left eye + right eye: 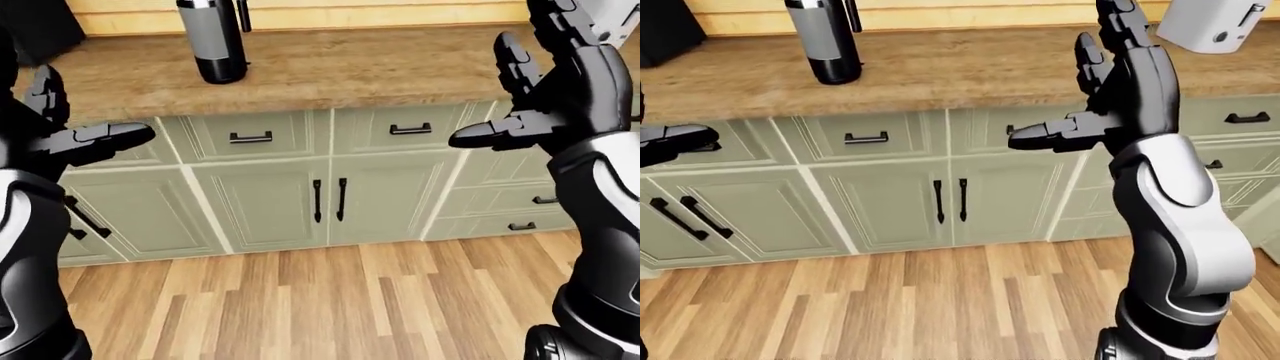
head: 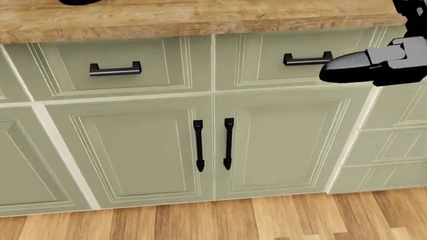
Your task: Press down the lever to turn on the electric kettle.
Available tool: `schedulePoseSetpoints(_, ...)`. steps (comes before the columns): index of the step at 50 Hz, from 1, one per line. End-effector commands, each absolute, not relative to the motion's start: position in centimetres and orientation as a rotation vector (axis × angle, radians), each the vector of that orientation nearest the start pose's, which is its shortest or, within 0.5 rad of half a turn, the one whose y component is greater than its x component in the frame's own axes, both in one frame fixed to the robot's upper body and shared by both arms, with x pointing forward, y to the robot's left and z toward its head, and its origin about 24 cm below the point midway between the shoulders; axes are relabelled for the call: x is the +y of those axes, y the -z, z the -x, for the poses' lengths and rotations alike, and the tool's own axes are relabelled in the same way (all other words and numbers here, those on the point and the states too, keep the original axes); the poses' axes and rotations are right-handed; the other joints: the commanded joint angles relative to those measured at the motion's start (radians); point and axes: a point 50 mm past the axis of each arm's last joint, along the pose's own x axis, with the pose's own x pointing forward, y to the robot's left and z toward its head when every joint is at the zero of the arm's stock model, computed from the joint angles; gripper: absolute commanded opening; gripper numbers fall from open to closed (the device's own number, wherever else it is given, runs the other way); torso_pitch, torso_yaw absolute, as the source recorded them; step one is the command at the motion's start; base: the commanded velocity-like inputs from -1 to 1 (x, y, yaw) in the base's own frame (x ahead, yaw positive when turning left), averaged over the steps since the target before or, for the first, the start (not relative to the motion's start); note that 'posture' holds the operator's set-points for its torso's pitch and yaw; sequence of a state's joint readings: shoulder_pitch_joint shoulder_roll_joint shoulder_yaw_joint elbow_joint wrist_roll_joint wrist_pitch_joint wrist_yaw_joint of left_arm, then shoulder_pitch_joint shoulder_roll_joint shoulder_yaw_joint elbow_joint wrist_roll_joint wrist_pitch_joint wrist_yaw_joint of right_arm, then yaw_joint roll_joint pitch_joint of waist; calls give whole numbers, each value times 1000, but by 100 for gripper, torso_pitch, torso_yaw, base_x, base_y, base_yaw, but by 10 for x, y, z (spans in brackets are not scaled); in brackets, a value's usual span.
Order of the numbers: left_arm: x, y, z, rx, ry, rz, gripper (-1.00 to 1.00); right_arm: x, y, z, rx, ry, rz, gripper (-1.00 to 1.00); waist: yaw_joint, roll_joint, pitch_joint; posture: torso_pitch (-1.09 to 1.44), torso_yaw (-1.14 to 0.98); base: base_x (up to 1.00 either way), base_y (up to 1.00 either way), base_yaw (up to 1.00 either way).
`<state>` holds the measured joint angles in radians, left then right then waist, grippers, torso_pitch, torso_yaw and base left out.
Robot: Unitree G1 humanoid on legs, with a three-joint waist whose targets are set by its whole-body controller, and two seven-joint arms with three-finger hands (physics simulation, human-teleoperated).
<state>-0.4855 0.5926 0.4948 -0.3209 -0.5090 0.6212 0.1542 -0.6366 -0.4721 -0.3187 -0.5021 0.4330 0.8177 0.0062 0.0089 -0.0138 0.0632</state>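
Observation:
The electric kettle (image 1: 212, 41) is a grey cylinder with a black base and a black handle. It stands on the wooden counter (image 1: 380, 64) at the top left of both eye views. Its top and lever are cut off by the upper edge. My left hand (image 1: 80, 120) hovers open at the left, below the counter's edge and down-left of the kettle. My right hand (image 1: 510, 97) is raised open at the right, fingers spread, far to the right of the kettle. Only one right fingertip (image 2: 347, 67) shows in the head view.
Pale green cabinets with black handles (image 2: 214, 145) and drawers (image 2: 114, 69) run under the counter. A white toaster (image 1: 1215, 22) stands on the counter at the top right. A dark appliance (image 1: 35, 30) sits at the top left. Wooden floor (image 1: 320, 300) lies below.

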Motion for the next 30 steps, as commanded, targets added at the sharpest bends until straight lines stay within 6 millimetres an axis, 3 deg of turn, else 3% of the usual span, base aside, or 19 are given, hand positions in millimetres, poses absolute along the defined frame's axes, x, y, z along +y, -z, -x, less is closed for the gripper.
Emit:
schedulePoseSetpoints(1,287,-280,-262,-466,-299,1,100,-212,-298,-269,-475,-35,80,100,-3,-3,-18,0,0,3,3,0)
schedulePoseSetpoints(2,288,-281,-261,-466,-301,2,100,-212,-298,-268,-476,-35,81,100,-4,15,-33,0,0,4,3,0)
schedulePoseSetpoints(3,288,-281,-261,-466,-302,3,100,-212,-299,-268,-477,-37,81,100,-2,19,-14,0,0,3,3,0)
schedulePoseSetpoints(4,288,-281,-261,-466,-302,3,100,-212,-300,-268,-479,-38,81,100,-6,18,-37,0,0,3,4,0)
schedulePoseSetpoints(5,288,-281,-261,-466,-303,3,100,-212,-300,-268,-479,-37,81,100,-4,25,-38,0,0,3,4,0)
schedulePoseSetpoints(7,289,-282,-261,-468,-305,3,100,-211,-301,-267,-481,-39,82,100,-7,42,-20,0,0,3,4,0)
schedulePoseSetpoints(9,289,-283,-261,-468,-306,7,100,-211,-302,-267,-483,-39,82,100,-16,40,-30,0,0,2,3,0)
schedulePoseSetpoints(10,289,-283,-260,-469,-307,8,100,-211,-303,-267,-484,-40,82,100,-16,45,-54,0,0,3,5,0)
schedulePoseSetpoints(14,290,-284,-261,-470,-311,8,100,-211,-305,-267,-486,-43,82,100,-12,51,-45,0,0,3,4,0)
schedulePoseSetpoints(16,290,-285,-260,-472,-311,9,100,-211,-305,-267,-488,-44,83,100,-12,43,-50,0,0,3,5,0)
schedulePoseSetpoints(18,290,-286,-260,-474,-311,9,100,-211,-306,-267,-490,-46,86,100,0,18,-32,0,0,2,5,0)
schedulePoseSetpoints(19,290,-286,-260,-474,-311,9,100,-211,-306,-267,-491,-47,87,100,1,2,-46,0,0,3,5,0)
schedulePoseSetpoints(20,289,-286,-260,-474,-311,8,100,-211,-306,-267,-491,-49,88,100,-6,-15,-27,0,0,3,5,0)
schedulePoseSetpoints(21,289,-286,-260,-474,-311,8,100,-211,-307,-267,-492,-49,90,100,-7,20,-32,0,0,2,5,0)
schedulePoseSetpoints(23,289,-287,-260,-476,-311,8,100,-210,-308,-267,-495,-50,92,100,-9,-1,-40,0,0,3,5,0)
schedulePoseSetpoints(24,289,-287,-260,-476,-311,7,100,-210,-308,-267,-495,-51,94,100,-11,4,-22,0,0,2,4,0)
schedulePoseSetpoints(25,289,-286,-260,-475,-312,7,100,-210,-308,-267,-496,-52,94,100,-13,6,-42,0,0,2,5,0)
schedulePoseSetpoints(28,290,-285,-260,-475,-313,7,100,-210,-307,-266,-496,-53,94,100,-10,34,-29,0,0,3,4,0)
schedulePoseSetpoints(30,289,-285,-260,-476,-312,6,100,-210,-307,-266,-496,-53,94,100,-13,70,-30,0,0,4,5,0)
